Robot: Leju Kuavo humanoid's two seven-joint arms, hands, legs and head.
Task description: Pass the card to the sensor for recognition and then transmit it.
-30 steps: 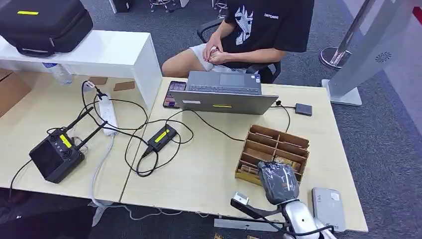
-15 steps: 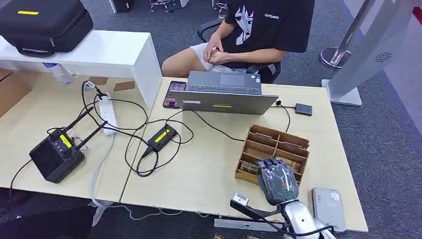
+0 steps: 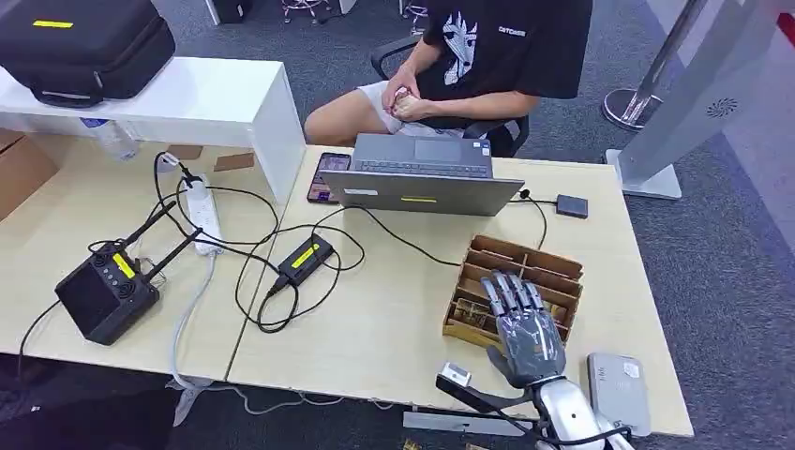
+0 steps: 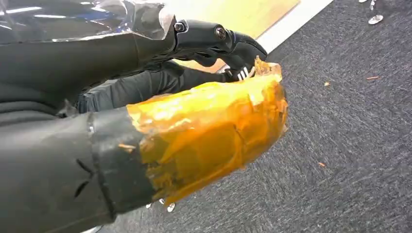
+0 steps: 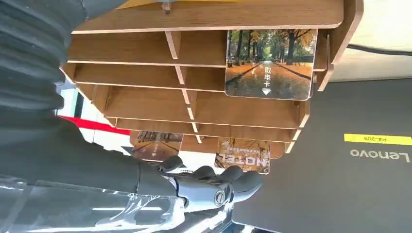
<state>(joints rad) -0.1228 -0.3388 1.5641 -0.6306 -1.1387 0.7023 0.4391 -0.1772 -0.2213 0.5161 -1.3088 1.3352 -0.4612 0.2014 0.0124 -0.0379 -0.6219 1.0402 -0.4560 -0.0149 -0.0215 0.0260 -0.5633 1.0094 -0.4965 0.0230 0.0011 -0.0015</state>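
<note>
Right hand (image 3: 525, 323) hovers over wooden card rack (image 3: 553, 267), fingers spread, holding nothing; cards (image 5: 268, 65) in rack slots; sensor (image 3: 619, 389) just beside rack.

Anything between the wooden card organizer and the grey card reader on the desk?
Head view: only bare tabletop separates the wooden slotted organizer from the grey card reader; the right hand hovers open over the organizer's near edge.

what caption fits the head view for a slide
Robot's right hand, fingers spread, over the wooden card rack, grey sensor beside it.
</note>
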